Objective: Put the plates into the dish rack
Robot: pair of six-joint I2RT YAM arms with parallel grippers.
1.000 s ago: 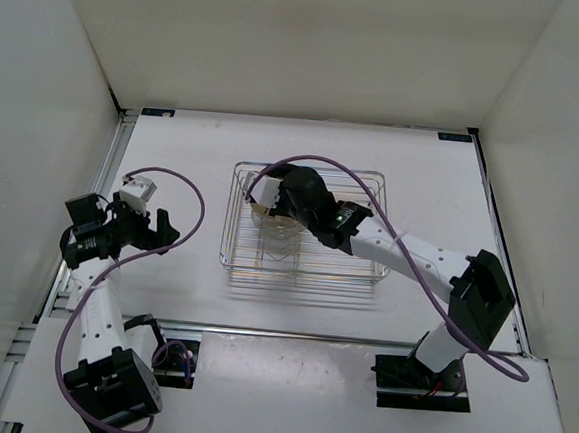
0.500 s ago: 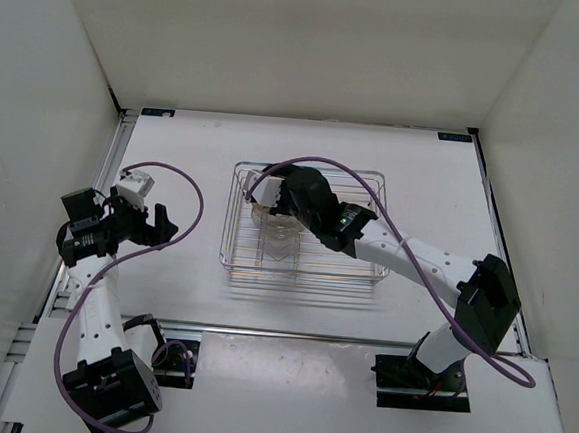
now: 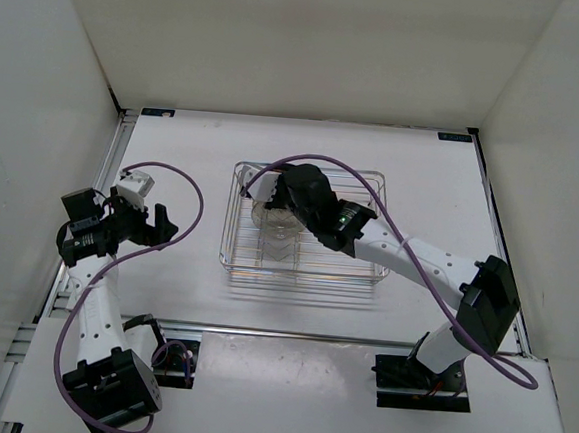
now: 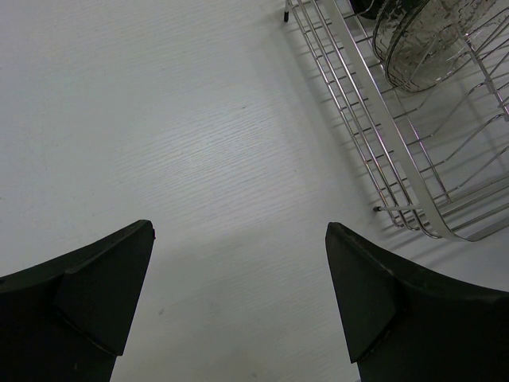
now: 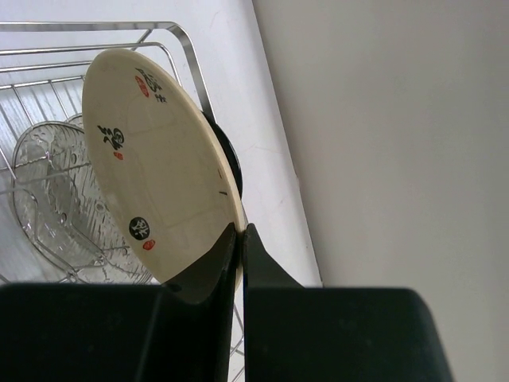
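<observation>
The chrome wire dish rack [image 3: 361, 267] stands mid-table. My right gripper [image 3: 267, 203] is over its left part, shut on the rim of the cream-tan plate [image 5: 151, 167], which it holds on edge. In the right wrist view the fingers [image 5: 262, 263] pinch the plate's lower edge. The black plate [image 5: 232, 163] stands just behind it. Two clear plates [image 5: 56, 207] stand upright in the rack on the other side of it, and they also show in the left wrist view [image 4: 425, 40]. My left gripper [image 3: 158, 224] is open and empty above bare table, left of the rack [image 4: 382, 151].
White walls enclose the table on three sides. The right arm and its purple cable [image 3: 408, 246] cross over the rack. The left arm's cable [image 3: 194, 219] loops between the left gripper and the rack.
My left gripper has stayed about where it was. My right wrist has turned slightly over the rack's left part, still holding the cream-tan plate.
</observation>
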